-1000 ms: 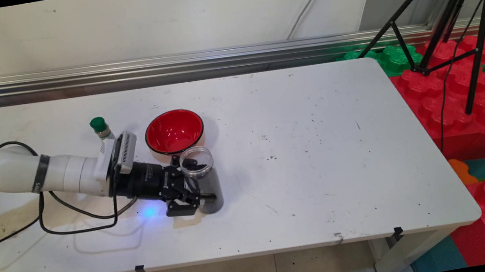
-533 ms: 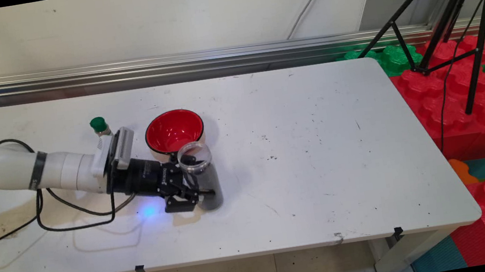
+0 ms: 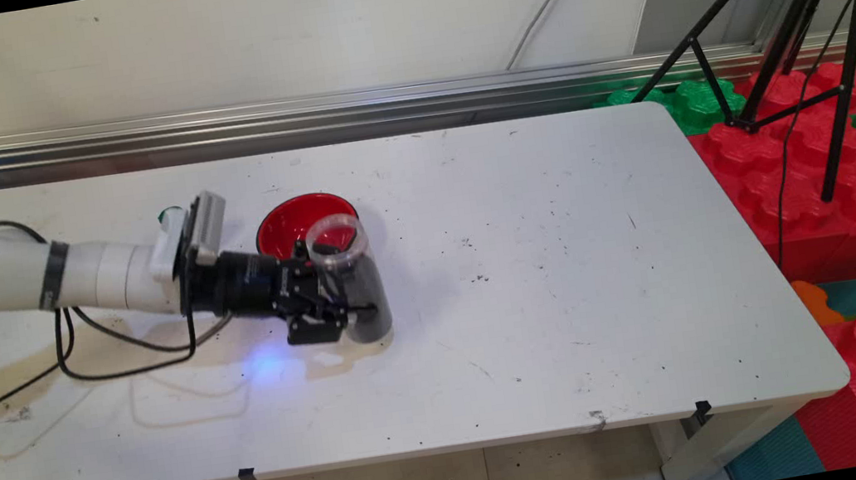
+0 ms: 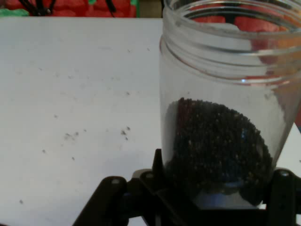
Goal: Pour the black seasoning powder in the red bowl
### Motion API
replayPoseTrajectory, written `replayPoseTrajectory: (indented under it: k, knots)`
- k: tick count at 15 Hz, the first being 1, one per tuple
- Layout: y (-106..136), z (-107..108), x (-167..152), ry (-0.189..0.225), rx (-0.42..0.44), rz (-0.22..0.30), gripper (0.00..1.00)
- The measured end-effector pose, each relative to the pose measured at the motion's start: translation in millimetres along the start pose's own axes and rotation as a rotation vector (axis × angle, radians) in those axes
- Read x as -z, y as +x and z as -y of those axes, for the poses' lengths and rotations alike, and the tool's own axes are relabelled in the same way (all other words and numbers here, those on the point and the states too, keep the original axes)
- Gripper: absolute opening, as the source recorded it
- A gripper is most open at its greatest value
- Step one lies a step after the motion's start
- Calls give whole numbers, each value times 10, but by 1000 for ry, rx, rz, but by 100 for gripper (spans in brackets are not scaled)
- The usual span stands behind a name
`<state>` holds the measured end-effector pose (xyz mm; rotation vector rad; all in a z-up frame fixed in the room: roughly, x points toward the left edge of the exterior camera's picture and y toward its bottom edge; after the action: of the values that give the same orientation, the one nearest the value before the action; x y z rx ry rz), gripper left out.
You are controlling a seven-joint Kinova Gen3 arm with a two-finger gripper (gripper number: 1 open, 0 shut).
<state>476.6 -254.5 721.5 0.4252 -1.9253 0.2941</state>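
Jar (image 3: 357, 283) of dark grains clamped in gripper (image 3: 337, 307) — beside red bowl (image 3: 290, 224)

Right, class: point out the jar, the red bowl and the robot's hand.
jar (image 3: 363, 299), main view, on its dark lower wall.
red bowl (image 3: 284, 227), main view, on its red inside.
hand (image 3: 350, 311), main view, midway between its fingertips, which are shut on the jar.

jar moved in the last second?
Yes. The clear jar of dark granules, clamped in the end effector, has risen off the table and shifted toward the red bowl, its rim now overlapping the bowl's near edge.
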Motion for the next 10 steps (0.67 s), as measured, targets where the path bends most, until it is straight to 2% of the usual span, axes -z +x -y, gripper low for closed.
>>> replayPoseTrajectory:
  k: [10]
  knots:
    - [459,503,249,77,-34,-37,0]
